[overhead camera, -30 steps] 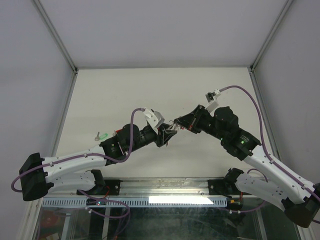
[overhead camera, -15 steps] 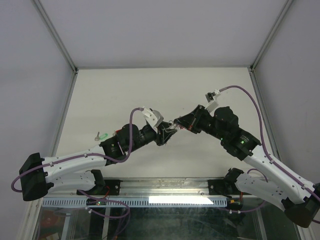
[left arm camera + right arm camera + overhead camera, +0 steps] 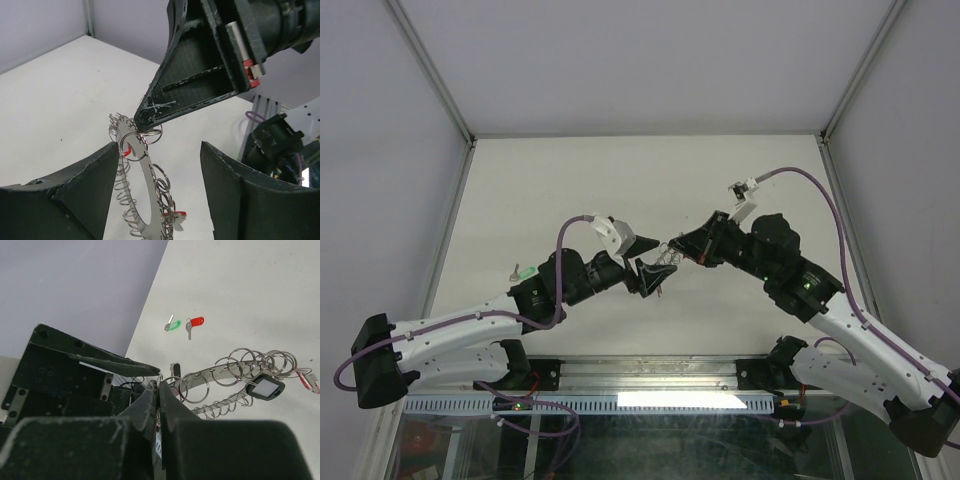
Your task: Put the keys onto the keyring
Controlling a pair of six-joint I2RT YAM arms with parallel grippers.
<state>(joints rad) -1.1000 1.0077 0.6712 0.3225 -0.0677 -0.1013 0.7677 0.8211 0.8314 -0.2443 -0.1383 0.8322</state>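
Observation:
The keyring [image 3: 146, 192], a flat grey metal ring fringed with small wire loops, hangs edge-on in mid-air. My right gripper [image 3: 159, 385] is shut on its top edge, and its fingertips [image 3: 145, 114] show in the left wrist view. My left gripper [image 3: 159, 146] is open, with the keyring between its fingers, close to the left one and not gripped. A red-headed key [image 3: 178, 216] and a black tag [image 3: 265, 387] hang on the keyring. A loose green key [image 3: 173, 325] and a loose red key [image 3: 196, 321] lie on the table. From above, both grippers meet at the keyring [image 3: 663, 262].
The white table [image 3: 650, 180] is boxed in by pale walls and metal frame posts [image 3: 432, 70]. The green key [image 3: 525, 271] lies beside my left arm. A metal rail [image 3: 650, 375] runs along the near edge between the arm bases.
My left gripper has opened, let go of the keyring and risen a little. The right gripper still holds the keyring in the same place.

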